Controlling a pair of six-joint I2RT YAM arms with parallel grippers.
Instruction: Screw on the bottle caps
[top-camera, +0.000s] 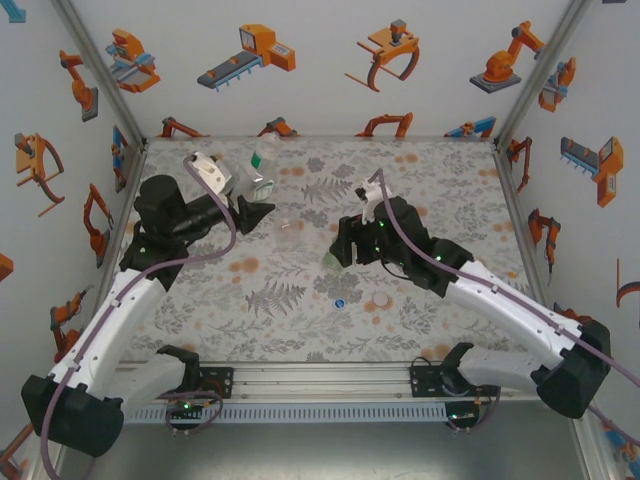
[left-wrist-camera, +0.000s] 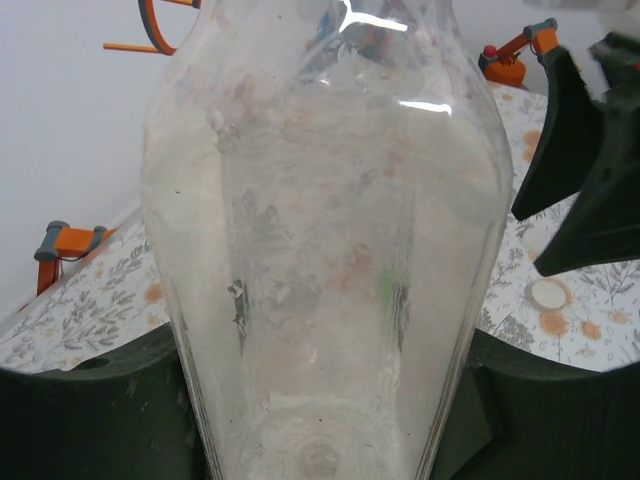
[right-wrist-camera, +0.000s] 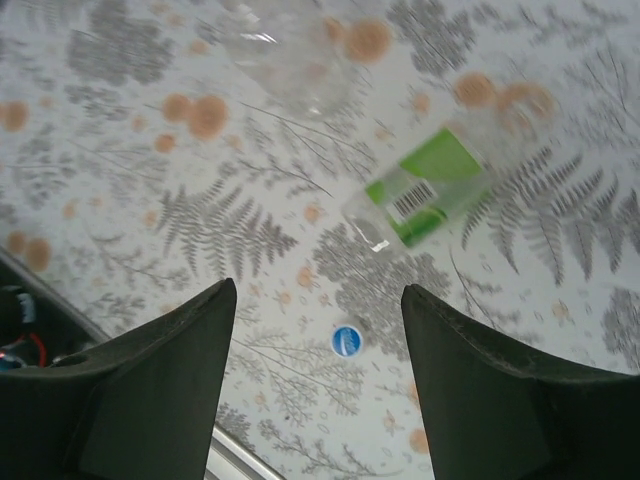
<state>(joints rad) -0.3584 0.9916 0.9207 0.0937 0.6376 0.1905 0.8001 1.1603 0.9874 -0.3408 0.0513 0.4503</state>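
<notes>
My left gripper (top-camera: 254, 207) is shut on a colourless bottle (left-wrist-camera: 320, 250), which stands between its dark fingers (left-wrist-camera: 80, 420). From above, that bottle (top-camera: 252, 178) is raised at the back left. My right gripper (right-wrist-camera: 318, 300) hangs open over the table with nothing between its fingers. Straight below the gap lies a blue bottle cap (right-wrist-camera: 346, 341), also seen from above (top-camera: 341, 302). A bottle with a green label (right-wrist-camera: 425, 195) lies on its side just beyond it. Another colourless bottle (top-camera: 292, 232) sits between the two grippers. A white cap (top-camera: 381, 299) lies to the right of the blue one.
The table (top-camera: 440, 180) has a grey fern print with orange spots. Walls with robot pictures close it in at the back and sides. A metal rail (top-camera: 320, 375) runs along the near edge, some way in front of the blue cap.
</notes>
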